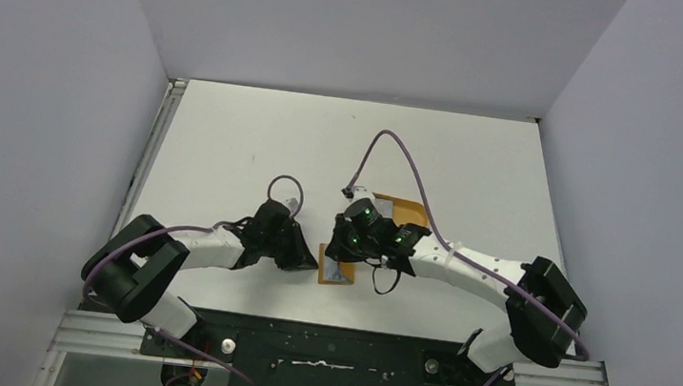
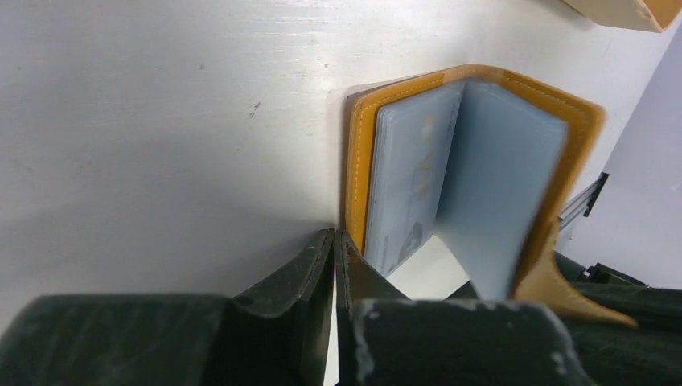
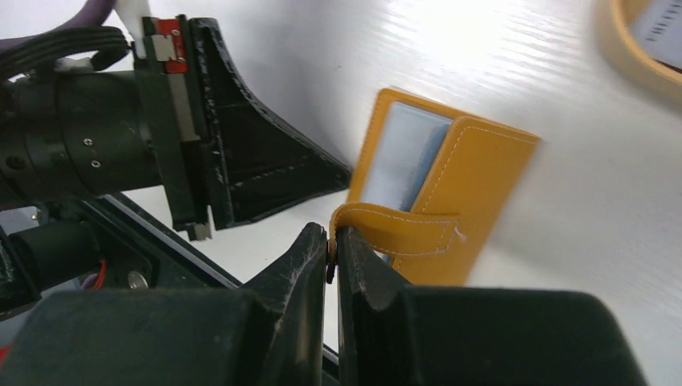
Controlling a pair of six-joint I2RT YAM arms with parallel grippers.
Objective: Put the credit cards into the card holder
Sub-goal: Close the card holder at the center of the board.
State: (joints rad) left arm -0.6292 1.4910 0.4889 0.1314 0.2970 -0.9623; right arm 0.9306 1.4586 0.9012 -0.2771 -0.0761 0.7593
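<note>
Your right hand (image 3: 332, 241) pinches the strap (image 3: 398, 229) of the holder (image 1: 336, 269), propping the cover (image 3: 482, 189) up at the desk's (image 1: 256, 146) near edge. Your left hand (image 2: 334, 245), shut on nothing, butts its corner, likely as a brace.

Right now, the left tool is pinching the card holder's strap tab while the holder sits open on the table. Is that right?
No: it is the right tool that pinches the strap tab, as the right wrist view shows. The card holder does sit open on the table.
</note>
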